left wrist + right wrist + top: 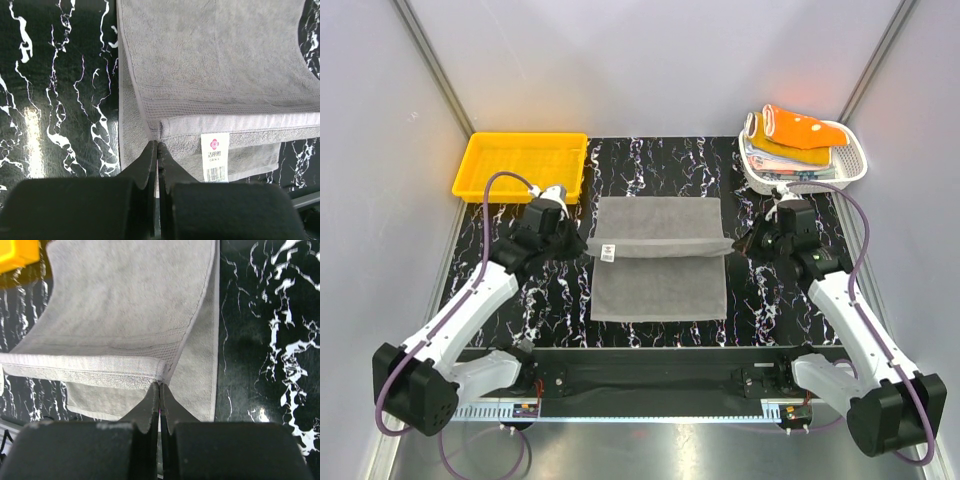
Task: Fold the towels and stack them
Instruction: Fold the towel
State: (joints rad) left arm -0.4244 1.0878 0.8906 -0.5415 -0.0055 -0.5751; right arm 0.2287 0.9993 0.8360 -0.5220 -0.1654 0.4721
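Top external view: a grey towel (pixel 660 290) lies at the middle of the black marbled bench (pixel 765 300), partly doubled over; one hemmed edge is raised and stretched straight across the towel's middle, with a flat layer reaching out toward the arms beneath it; the left pincer (pixel 586 243) is closed on that edge's left corner and the right pincer (pixel 738 243) is closed on its right corner; a small white label (pixel 608 251) hangs near the left corner; a yellow tray (pixel 520 165) sits at the far left of the bench, and a white basket (pixel 857 165) at the far right holds an orange towel (pixel 805 127) on top of other rolled towels (pixel 770 150).

Left wrist view: the two black fingers (pixel 147 160) meet tightly, pinching the towel's corner where the hem ends; the hem runs off to the right, the label with its barcode hangs below it, and a lower layer rests on the bench.

Right wrist view: the fingers (pixel 170 402) are likewise pressed together on the opposite corner; the hem runs leftward, the cloth slopes away above it, and a corner of the yellow tray shows at top left.
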